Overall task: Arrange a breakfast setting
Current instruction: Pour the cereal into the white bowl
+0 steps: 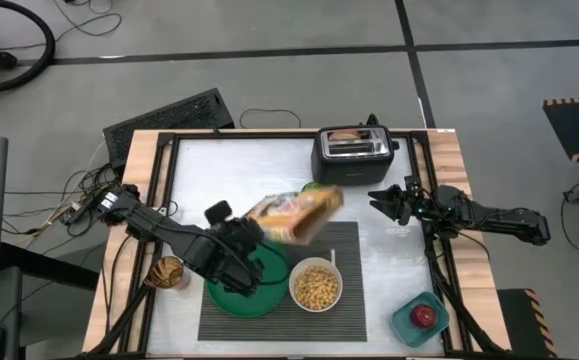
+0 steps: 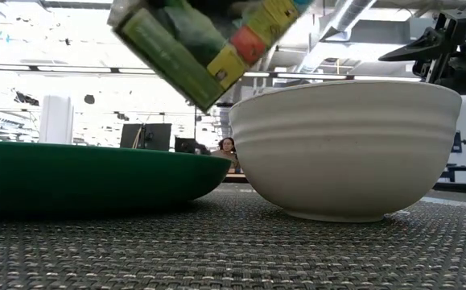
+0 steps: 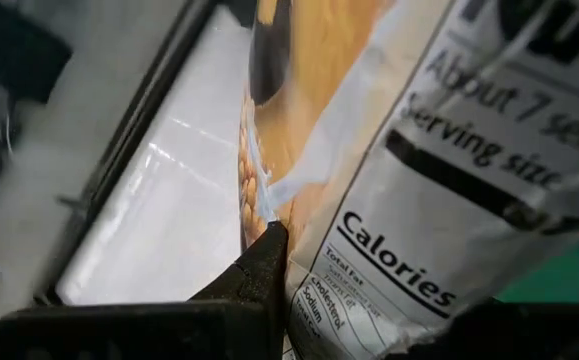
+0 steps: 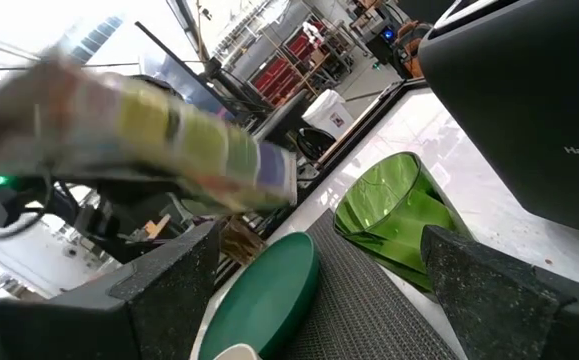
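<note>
Dark ribbed placemat (image 1: 344,290) lies on the white table (image 1: 239,170) and carries the setting so far.

1. Black toaster (image 1: 354,152) stands at the table's far edge with a bagel (image 1: 344,136) in its slots; the bagel has not reached the plate.
2. Green plate (image 1: 254,290) sits at the mat's left edge, partly under the left arm; no food shows on its visible part.
3. Cereal box (image 1: 294,215) hangs tilted above the mat, between the toaster and the bowl. The left gripper (image 3: 369,300) pinches it; the left wrist view shows a dark finger (image 3: 264,265) pressed against the printed panel.
4. White bowl (image 1: 315,285) stands just beside the plate and holds yellow cereal pieces (image 1: 316,288). Judged from this, pouring looks complete or nearly so.
5. Teal square container (image 1: 419,320) rests at the table's near right corner, off the mat, with the red apple (image 1: 425,315) inside.
6. Right gripper (image 1: 381,200) waits beside the toaster, its fingers spread and holding nothing.

Outstanding, as a judgement: set the box down, move the bagel and the apple. The spoon is already in the bowl.
</note>
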{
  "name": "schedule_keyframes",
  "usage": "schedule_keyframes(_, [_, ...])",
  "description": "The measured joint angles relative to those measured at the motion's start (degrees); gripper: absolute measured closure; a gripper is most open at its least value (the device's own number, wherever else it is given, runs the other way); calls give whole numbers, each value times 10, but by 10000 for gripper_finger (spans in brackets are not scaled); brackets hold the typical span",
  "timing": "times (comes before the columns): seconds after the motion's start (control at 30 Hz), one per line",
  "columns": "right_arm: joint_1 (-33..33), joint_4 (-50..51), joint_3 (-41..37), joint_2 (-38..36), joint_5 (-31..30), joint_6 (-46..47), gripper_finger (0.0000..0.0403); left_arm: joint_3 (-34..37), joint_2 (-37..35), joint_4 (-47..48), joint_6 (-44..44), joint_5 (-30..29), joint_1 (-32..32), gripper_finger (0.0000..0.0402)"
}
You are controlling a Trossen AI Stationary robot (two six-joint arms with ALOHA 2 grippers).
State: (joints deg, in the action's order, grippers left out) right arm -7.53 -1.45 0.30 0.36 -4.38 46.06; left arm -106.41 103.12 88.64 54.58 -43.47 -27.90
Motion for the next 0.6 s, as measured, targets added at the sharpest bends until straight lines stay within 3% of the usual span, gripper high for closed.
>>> schedule_keyframes(0.33, [0, 0, 0, 0, -1, -9, 29, 0, -2, 13, 257, -128, 9, 326])
schedule_keyframes(0.6, [0, 0, 0, 0, -1, -10, 29, 0, -2, 13, 335, -180, 55, 326])
